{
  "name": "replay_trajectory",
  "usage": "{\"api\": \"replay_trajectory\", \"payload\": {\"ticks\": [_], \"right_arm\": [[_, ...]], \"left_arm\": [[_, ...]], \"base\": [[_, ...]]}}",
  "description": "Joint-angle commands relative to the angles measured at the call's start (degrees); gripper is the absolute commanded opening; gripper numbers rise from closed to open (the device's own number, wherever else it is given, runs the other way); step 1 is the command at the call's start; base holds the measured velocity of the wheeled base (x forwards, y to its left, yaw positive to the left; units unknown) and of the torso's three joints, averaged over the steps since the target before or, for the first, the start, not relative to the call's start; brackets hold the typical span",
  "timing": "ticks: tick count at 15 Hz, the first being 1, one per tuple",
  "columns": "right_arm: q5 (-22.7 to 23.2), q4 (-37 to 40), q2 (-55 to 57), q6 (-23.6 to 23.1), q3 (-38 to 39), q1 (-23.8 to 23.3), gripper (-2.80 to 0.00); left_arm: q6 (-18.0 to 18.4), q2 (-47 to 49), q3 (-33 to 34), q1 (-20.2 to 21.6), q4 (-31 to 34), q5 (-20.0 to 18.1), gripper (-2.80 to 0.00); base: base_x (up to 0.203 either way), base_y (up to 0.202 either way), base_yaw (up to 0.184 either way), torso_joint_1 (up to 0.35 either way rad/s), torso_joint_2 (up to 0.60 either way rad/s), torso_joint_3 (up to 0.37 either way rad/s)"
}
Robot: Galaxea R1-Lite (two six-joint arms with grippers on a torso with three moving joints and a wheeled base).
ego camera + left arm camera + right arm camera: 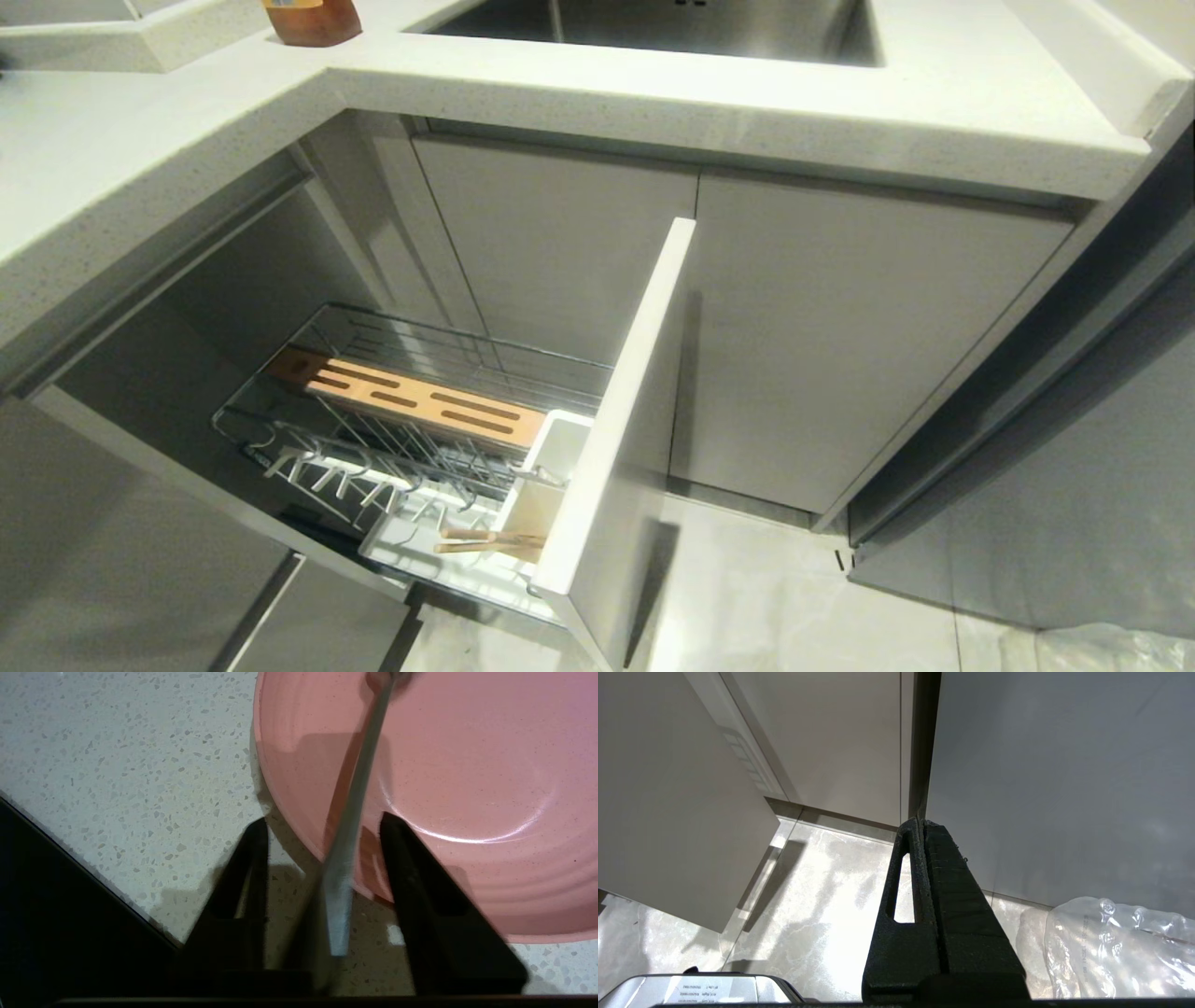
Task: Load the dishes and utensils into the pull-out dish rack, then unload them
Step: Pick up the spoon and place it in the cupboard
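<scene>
The pull-out dish rack (pixel 411 420) stood drawn out under the speckled countertop (pixel 140 140), chopsticks (pixel 490 543) lying near its white utensil cups (pixel 546 476). Out of the head camera's sight, the left gripper (pixel 322 830) hovered, fingers parted, astride a slim metal utensil (pixel 355 798) resting on the pink plate (pixel 467 765) (its head cut off). The right gripper (pixel 920 826) hung with fingers pressed together above the floor (pixel 822 914).

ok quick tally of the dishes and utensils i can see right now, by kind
pink plate: 1, on the speckled counter
metal utensil: 1, lying across the plate's rim
chopsticks: 1 pair, in the pull-out rack
bowl: 0 in view
total: 3
</scene>
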State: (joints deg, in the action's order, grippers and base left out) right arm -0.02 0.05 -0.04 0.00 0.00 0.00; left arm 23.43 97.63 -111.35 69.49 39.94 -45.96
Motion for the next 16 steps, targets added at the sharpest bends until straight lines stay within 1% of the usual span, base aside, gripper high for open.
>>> {"api": "replay_trajectory", "payload": {"ticks": [1, 10, 12, 13, 14, 16], "right_arm": [[0.0, 0.0, 0.0, 0.0, 0.0, 0.0, -2.8], [0.0, 0.0, 0.0, 0.0, 0.0, 0.0, -2.8], [0.0, 0.0, 0.0, 0.0, 0.0, 0.0, -2.8], [-0.1, 0.0, 0.0, 0.0, 0.0, 0.0, -2.8], [0.0, 0.0, 0.0, 0.0, 0.0, 0.0, -2.8], [-0.1, 0.0, 0.0, 0.0, 0.0, 0.0, -2.8]], "left_arm": [[0.1, 0.2, 0.0, 0.0, 0.3, -0.5, 0.0], [-0.3, -4.2, -0.1, 0.1, -0.2, -1.0, 0.0], [-0.2, -4.4, 0.0, 0.1, -0.3, -3.3, 0.0], [-0.2, -4.2, 0.0, 0.1, -0.3, -5.5, 0.0], [0.0, -3.7, 0.0, -0.1, -0.3, -6.6, 0.0], [0.3, -2.7, -0.1, -0.4, -0.5, -6.7, 0.0]], "base": [[0.0, 0.0, 0.0, 0.0, 0.0, 0.0], [0.0, 0.0, 0.0, 0.0, 0.0, 0.0], [0.0, 0.0, 0.0, 0.0, 0.0, 0.0], [0.0, 0.0, 0.0, 0.0, 0.0, 0.0], [0.0, 0.0, 0.0, 0.0, 0.0, 0.0], [0.0, 0.0, 0.0, 0.0, 0.0, 0.0]]}}
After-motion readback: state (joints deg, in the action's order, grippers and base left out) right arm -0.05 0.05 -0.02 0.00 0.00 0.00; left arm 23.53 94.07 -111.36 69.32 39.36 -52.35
